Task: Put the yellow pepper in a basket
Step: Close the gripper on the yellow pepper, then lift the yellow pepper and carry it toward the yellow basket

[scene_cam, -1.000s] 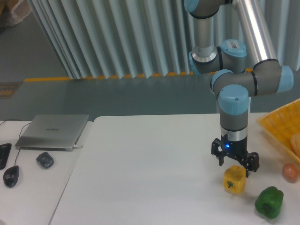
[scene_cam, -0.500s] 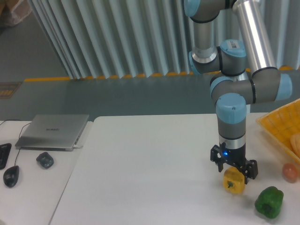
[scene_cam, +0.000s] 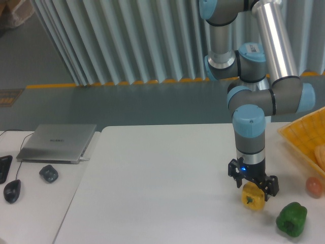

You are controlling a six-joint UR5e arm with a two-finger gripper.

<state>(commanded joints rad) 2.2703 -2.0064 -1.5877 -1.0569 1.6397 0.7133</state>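
Gripper [scene_cam: 253, 189] fingers spread apart, straddling my yellow pepper [scene_cam: 253, 197] near the worktop's [scene_cam: 162, 178] right edge, basket [scene_cam: 304, 140] beyond.

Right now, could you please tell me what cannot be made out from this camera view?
- Tool grip: its body covers the top of the yellow pepper, so contact cannot be told.
- Basket: cut off by the right edge, most contents unseen.
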